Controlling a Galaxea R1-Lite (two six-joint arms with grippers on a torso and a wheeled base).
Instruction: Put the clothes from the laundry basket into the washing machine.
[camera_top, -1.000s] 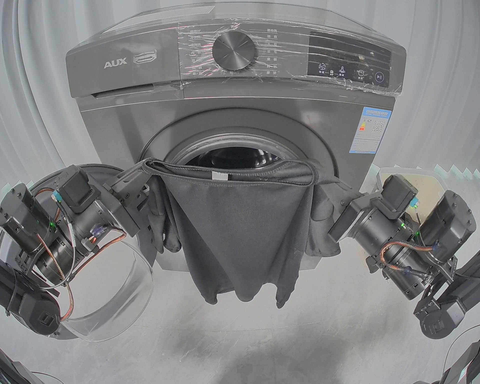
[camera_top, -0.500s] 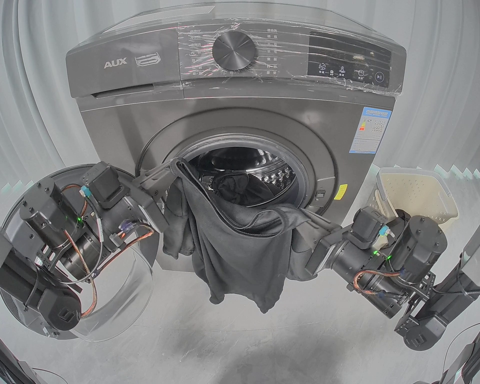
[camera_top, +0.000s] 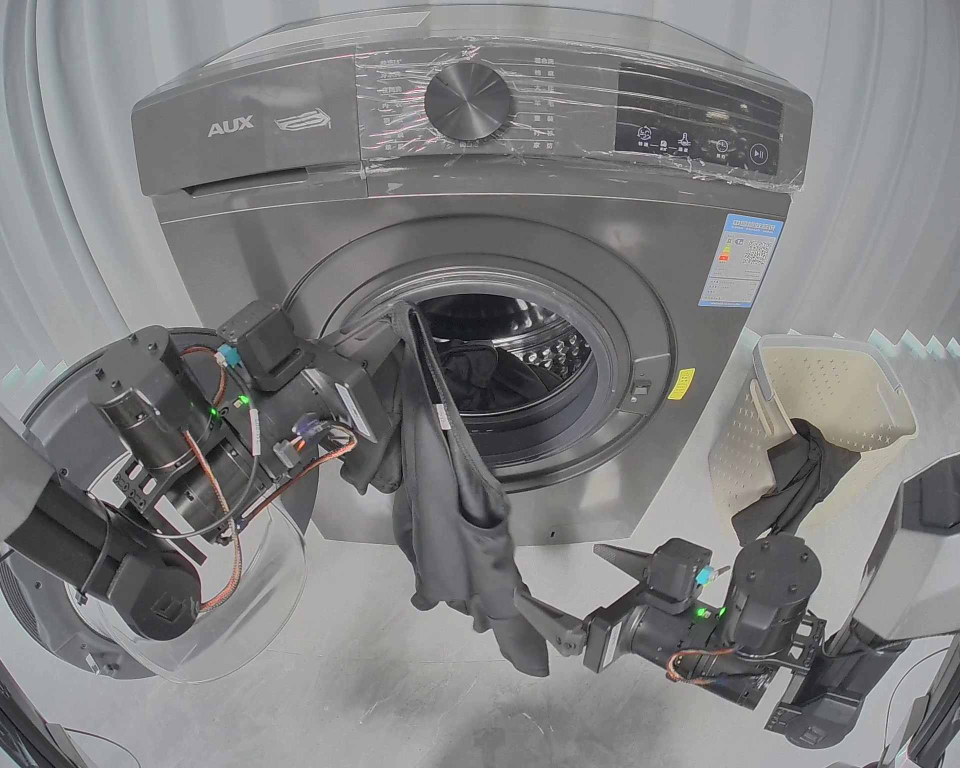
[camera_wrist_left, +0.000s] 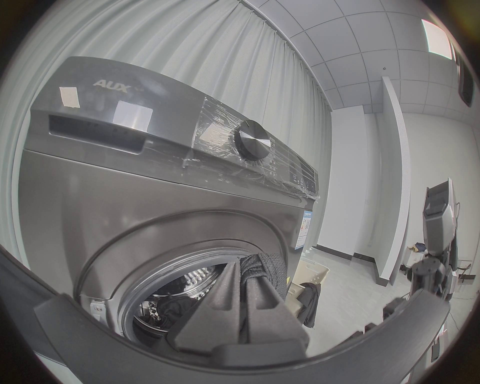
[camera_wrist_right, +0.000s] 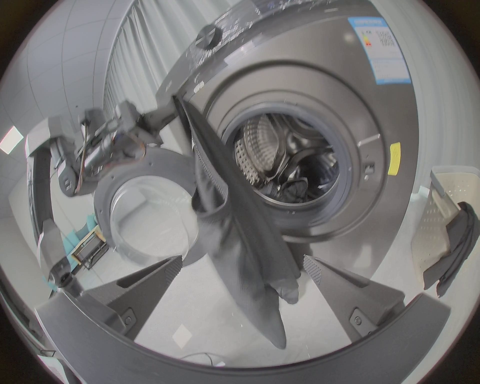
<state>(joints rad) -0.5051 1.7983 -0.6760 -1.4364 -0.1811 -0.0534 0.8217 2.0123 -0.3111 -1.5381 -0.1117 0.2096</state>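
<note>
Pinching the dark garment (camera_top: 450, 500) at the mouth of the washing machine (camera_top: 250, 240), the left tool (camera_top: 385, 340) should push inward. The right tool (camera_top: 567, 582), spread below that mouth, should lift the dangling hem inside.

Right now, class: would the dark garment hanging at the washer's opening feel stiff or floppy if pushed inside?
Probably floppy: the garment hangs in long folds from the left gripper. Likely light, since one pinch carries it. Its tail dangles below the drum opening, so it may snag there.
</note>
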